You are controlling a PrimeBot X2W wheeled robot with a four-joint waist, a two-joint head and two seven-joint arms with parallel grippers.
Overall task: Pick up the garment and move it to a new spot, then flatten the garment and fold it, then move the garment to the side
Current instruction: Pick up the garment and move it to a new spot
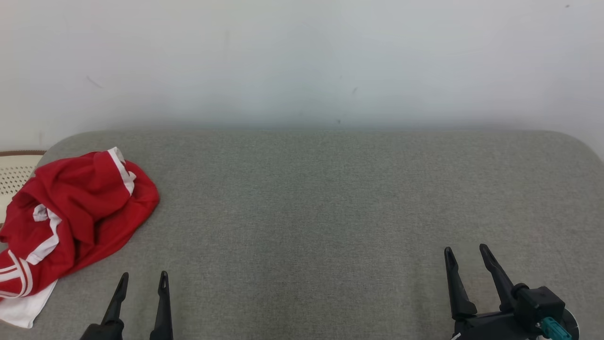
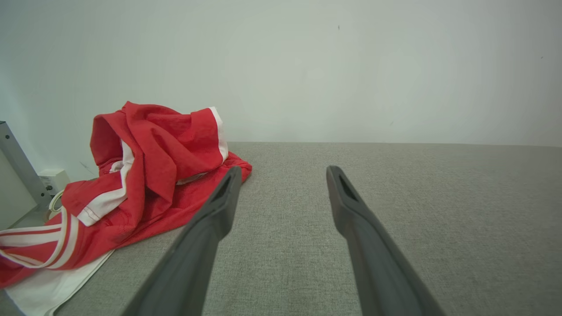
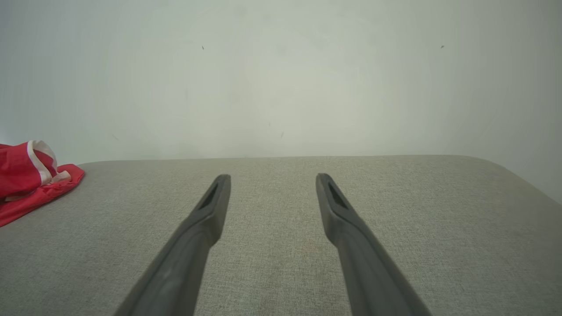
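The red garment with white stripes is sitting in a crumpled heap at the left end of the grey fabric-covered table. It's all bunched up, and a white bit of it spills toward the table's near edge. Nothing is touching it. The left gripper hangs over the table's near edge, just beside the heap, fingers spread wide with nothing between them. The right gripper is over the near edge too, toward the table's right end and well apart from the garment, also spread wide and empty. A plain white wall stands right behind the table's far edge. A cream thing with little holes pokes out past the table's left end. It might be a chair seat, hard to tell.
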